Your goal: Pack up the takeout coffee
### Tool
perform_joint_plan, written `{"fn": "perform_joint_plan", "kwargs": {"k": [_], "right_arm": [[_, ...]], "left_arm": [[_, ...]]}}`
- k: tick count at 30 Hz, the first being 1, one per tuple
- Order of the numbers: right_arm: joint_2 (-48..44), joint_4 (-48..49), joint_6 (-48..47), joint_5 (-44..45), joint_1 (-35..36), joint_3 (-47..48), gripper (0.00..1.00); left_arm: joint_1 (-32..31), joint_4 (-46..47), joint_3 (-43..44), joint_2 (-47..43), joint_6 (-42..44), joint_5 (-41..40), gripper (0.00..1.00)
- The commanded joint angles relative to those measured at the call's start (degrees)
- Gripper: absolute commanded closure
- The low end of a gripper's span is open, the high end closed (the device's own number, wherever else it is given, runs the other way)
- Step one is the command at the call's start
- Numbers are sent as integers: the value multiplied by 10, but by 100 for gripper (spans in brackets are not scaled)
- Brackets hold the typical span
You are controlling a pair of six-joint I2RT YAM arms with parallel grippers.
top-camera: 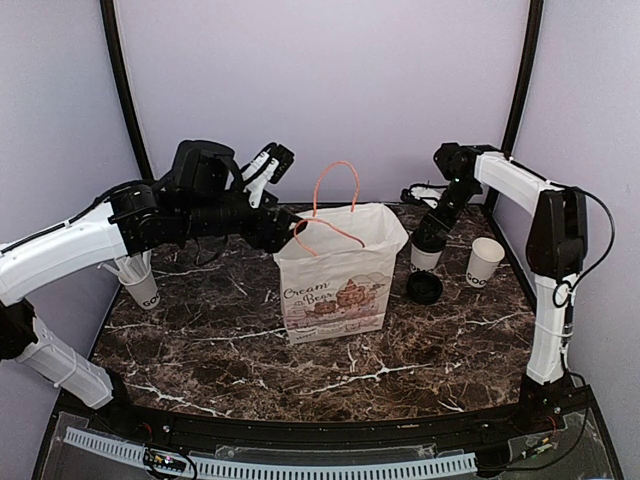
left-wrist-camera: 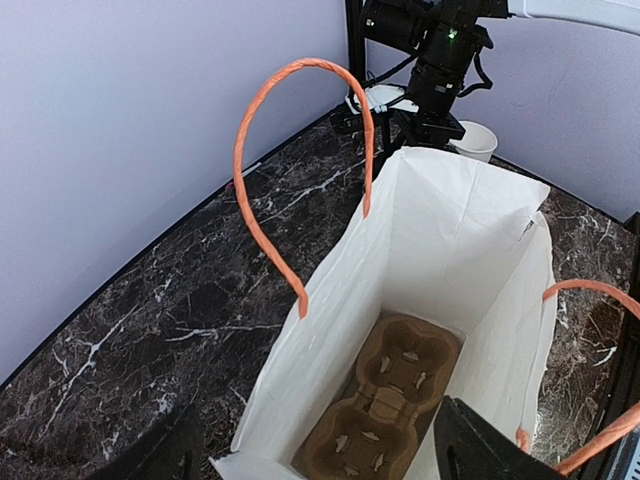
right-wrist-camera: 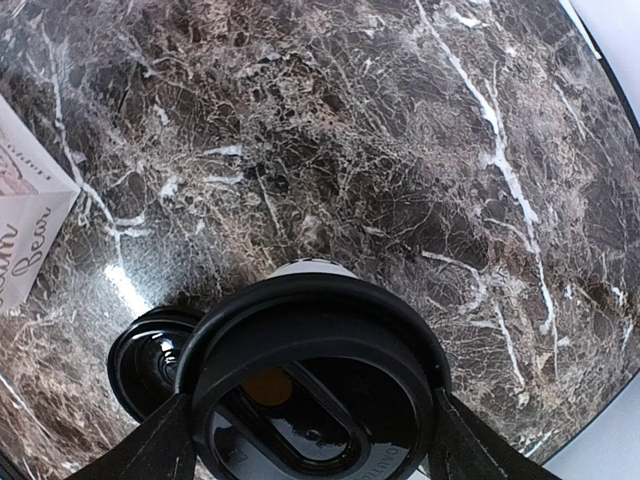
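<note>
The takeout coffee (top-camera: 425,258), a small white cup with a black lid (right-wrist-camera: 300,310), stands right of the white paper bag (top-camera: 335,275). My right gripper (top-camera: 432,238) comes down on it from above; in the right wrist view its fingers (right-wrist-camera: 160,445) press both sides of the lid, with the gripper (right-wrist-camera: 310,420) closing on it. My left gripper (top-camera: 295,230) is open at the bag's left rim, near the orange handle (top-camera: 335,190). The left wrist view looks into the open bag (left-wrist-camera: 450,230), where a brown cup carrier (left-wrist-camera: 385,410) lies on the bottom.
A loose black lid (top-camera: 424,288) lies on the marble table (top-camera: 220,340) just in front of the coffee, also in the right wrist view (right-wrist-camera: 140,360). An empty white cup (top-camera: 485,262) stands at the right. A cup with straws (top-camera: 140,285) stands at the left edge.
</note>
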Motion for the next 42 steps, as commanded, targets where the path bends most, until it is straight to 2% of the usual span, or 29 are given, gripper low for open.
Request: {"fn": "perform_joint_plan", "kwargs": {"k": [1,6,16,23,30,33,37,42], "right_arm": [[-2,-10,11,17,6,-8,27],[-29,-37,7,-3,6,20,32],[-169,-71,-50,-104,8,62,35],[-242,-84,-67,-177,19,130,34],[-331,-36,-71,-255,68,115,34],[-351,-31,-79,-254,109,100,37],[-358,-43,-101,-237,150,82,37],[-352,-35,-122,-157,225,59,38]], "left_arm": [[3,7,-9,-33,-9,-4,18],[3,-3,-5,-48,-5,-19,18],[17,-29,13,-71,-16,-42,13],[52,-66,53,-40,-39,25,14],[87,-86,89,1,-51,117,14],[95,-89,104,25,-60,132,15],[139,-92,120,45,-96,130,16],[200,-73,120,65,-129,179,16]]}}
